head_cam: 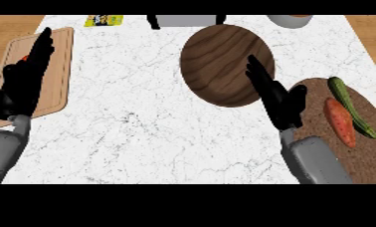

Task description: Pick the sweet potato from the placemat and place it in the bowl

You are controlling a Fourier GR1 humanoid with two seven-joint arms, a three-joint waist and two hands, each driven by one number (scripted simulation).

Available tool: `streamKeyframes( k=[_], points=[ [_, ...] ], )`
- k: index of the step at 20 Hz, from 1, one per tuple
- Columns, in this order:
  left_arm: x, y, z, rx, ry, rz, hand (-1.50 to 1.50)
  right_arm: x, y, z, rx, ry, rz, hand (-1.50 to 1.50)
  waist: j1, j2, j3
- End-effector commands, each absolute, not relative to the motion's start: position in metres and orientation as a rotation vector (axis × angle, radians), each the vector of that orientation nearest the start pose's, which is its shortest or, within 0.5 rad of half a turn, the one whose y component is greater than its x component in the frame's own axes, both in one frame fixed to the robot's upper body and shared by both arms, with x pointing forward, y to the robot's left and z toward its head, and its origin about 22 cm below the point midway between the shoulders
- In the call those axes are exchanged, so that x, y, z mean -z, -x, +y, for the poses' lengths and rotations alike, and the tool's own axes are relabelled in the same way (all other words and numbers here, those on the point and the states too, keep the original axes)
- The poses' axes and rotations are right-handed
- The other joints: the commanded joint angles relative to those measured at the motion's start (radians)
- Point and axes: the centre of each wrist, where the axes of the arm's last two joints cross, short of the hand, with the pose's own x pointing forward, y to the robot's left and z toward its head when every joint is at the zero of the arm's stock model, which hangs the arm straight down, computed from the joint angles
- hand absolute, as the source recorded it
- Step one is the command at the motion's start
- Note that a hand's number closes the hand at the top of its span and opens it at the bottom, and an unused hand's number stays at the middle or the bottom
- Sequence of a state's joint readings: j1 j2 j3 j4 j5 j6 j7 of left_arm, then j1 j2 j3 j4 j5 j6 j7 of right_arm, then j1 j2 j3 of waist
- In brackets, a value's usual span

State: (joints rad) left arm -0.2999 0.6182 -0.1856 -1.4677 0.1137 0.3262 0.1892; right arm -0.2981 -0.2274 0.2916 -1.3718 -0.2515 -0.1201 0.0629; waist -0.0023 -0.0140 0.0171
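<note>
Marble counter [147,121]: sweet potato [340,121] on placemat [316,96], likely stiff, rollable; grab mid-body. Right hand [275,96] open, left hand [26,79] open, resting.

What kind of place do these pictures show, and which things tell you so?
Most likely a kitchen counter: a white marble top, a wooden cutting board at the left, a dark wooden bowl, and a sweet potato beside a green vegetable on a brown placemat.
</note>
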Motion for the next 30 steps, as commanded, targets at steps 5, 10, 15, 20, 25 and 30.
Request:
streamKeyframes(
  k=[5,10,15,20,25,30],
  points=[
    [-0.056,-0.286,0.256,0.131,-0.239,-1.609,0.00,-0.028,-0.271,-0.308,-0.559,-0.133,-1.382,1.50,-0.020,0.012,-0.018],
    [-0.042,-0.273,0.241,0.069,-0.131,-1.575,0.00,-0.022,-0.254,-0.358,-0.246,0.382,-1.680,-1.50,-0.052,0.005,-0.013],
    [-0.030,-0.264,0.229,0.085,-0.089,-1.586,0.00,-0.006,-0.205,-0.390,-0.117,0.250,-1.898,-1.50,-0.028,0.009,-0.016],
    [-0.036,-0.282,0.223,0.101,-0.067,-1.579,0.00,-0.062,-0.212,-0.427,-0.195,0.403,-1.931,-1.50,-0.009,0.013,-0.017],
    [-0.020,-0.263,0.216,0.110,-0.078,-1.599,0.00,-0.102,-0.208,-0.435,-0.279,0.546,-1.736,-1.50,-0.004,0.013,-0.018],
    [-0.030,-0.267,0.226,0.117,-0.078,-1.586,0.00,-0.128,-0.204,-0.441,-0.355,0.483,-1.540,-1.50,-0.008,0.012,-0.018]
  ],
)
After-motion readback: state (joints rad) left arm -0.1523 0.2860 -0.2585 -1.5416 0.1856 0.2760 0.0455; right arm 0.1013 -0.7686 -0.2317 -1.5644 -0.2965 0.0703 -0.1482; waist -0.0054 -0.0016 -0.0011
